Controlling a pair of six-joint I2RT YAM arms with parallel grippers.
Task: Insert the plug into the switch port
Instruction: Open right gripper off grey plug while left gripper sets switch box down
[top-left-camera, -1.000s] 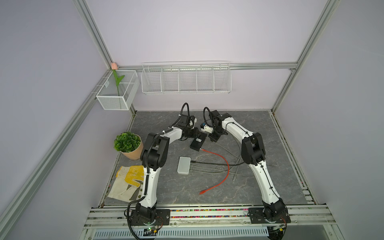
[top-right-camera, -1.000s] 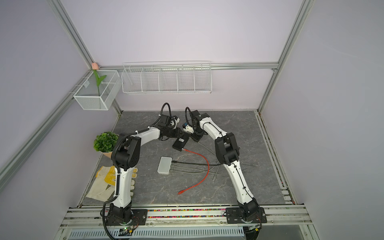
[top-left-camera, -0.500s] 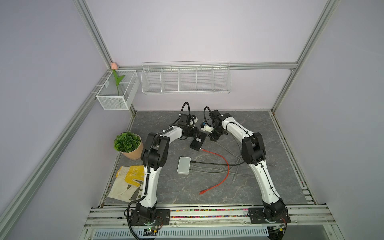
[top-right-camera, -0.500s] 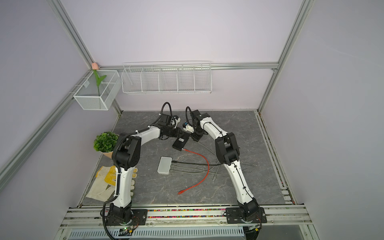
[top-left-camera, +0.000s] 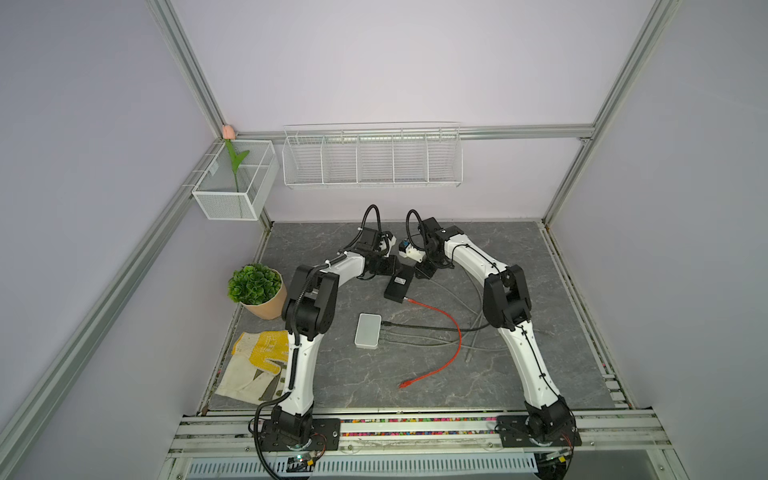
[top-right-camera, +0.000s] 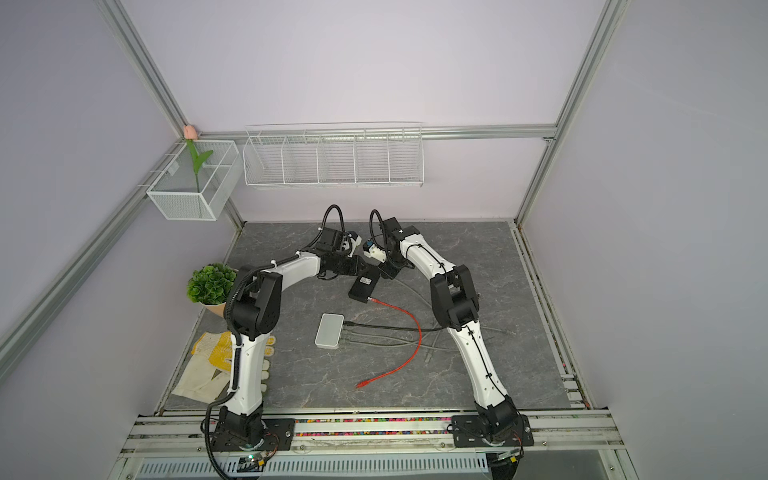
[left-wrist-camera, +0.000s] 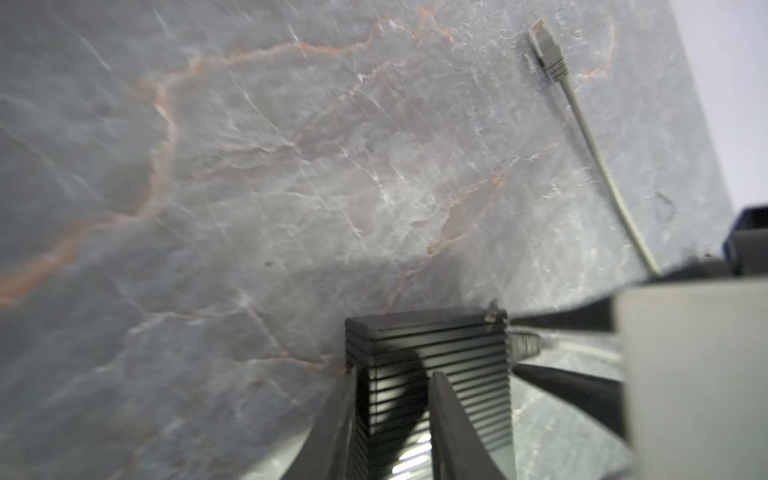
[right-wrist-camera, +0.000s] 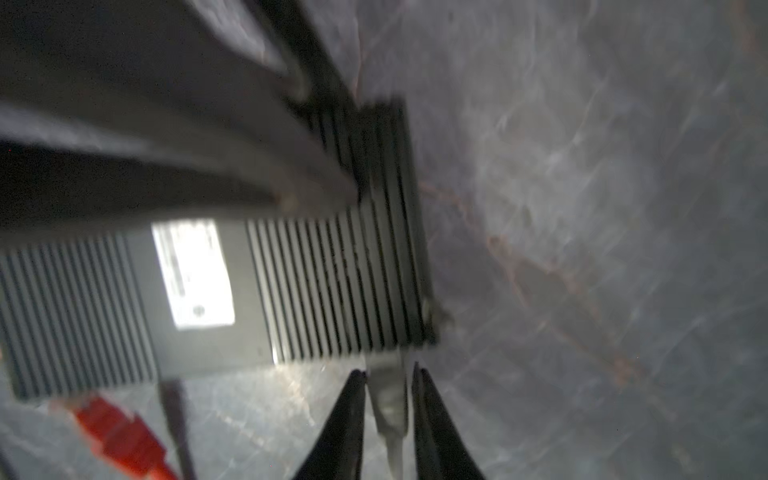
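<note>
**Scarcely anything shifting since a second ago**

Both top views are showing the left arm (top-left-camera: 307, 316) and right arm (top-left-camera: 505, 299) keeping last second's posts. They are meeting over the black switch (top-left-camera: 399, 283), which is lying at 1 o'clock from the white box (top-left-camera: 368, 330). A red cable (top-left-camera: 453, 332) is running from the switch's near end and curling toward 6 o'clock. At 10 o'clock a mesh basket (top-left-camera: 226, 203) on the wall is holding one artificial tulip (top-left-camera: 235, 162). At 9 o'clock a clay pot (top-left-camera: 270, 305) is holding a leafy plant (top-left-camera: 254, 283), and gloves (top-left-camera: 257, 357) are lying at 8 o'clock.

The left wrist view is showing the left gripper (left-wrist-camera: 392, 374) clamping the switch's ribbed end, one finger pressing each side. Beyond it a loose grey connector (left-wrist-camera: 546, 54) is lying on the marble tabletop (left-wrist-camera: 249, 166), too small to pick out from above. A pale block (left-wrist-camera: 698, 374) is being cut off at the frame edge, and I cannot tell what it is.

Both wrist views are showing the grey plug (right-wrist-camera: 386, 399), which the top views are hiding beneath the wrists. It is sitting between the fingers of the right gripper (right-wrist-camera: 388, 370), its nose touching the switch's edge at one corner. The jaws are standing slightly apart, a thin gap showing on each side, so they are not pinching it. Blur is hiding how deep the plug is sitting. The right wrist view is also showing the switch's white label (right-wrist-camera: 193, 274) and a red plug (right-wrist-camera: 120, 432).
</note>
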